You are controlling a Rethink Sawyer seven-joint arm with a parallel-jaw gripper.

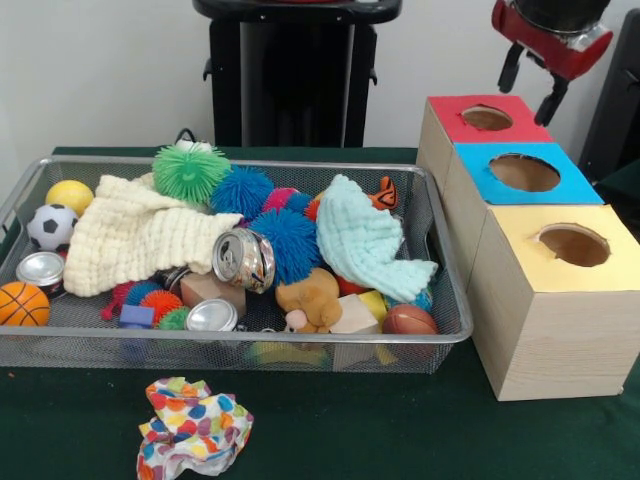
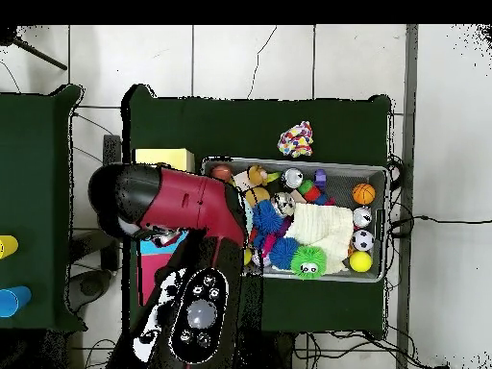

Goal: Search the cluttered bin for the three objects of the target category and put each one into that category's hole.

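Currently: claw (image 1: 533, 85) spread, empty, above red box (image 1: 487, 120). Bin (image 1: 448, 290) shows no clear plastic; probe beneath cream cloth (image 1: 135, 235) first, lifting gently.

Silver bin (image 1: 440, 335), multicoloured dotted cloth (image 1: 195, 425)
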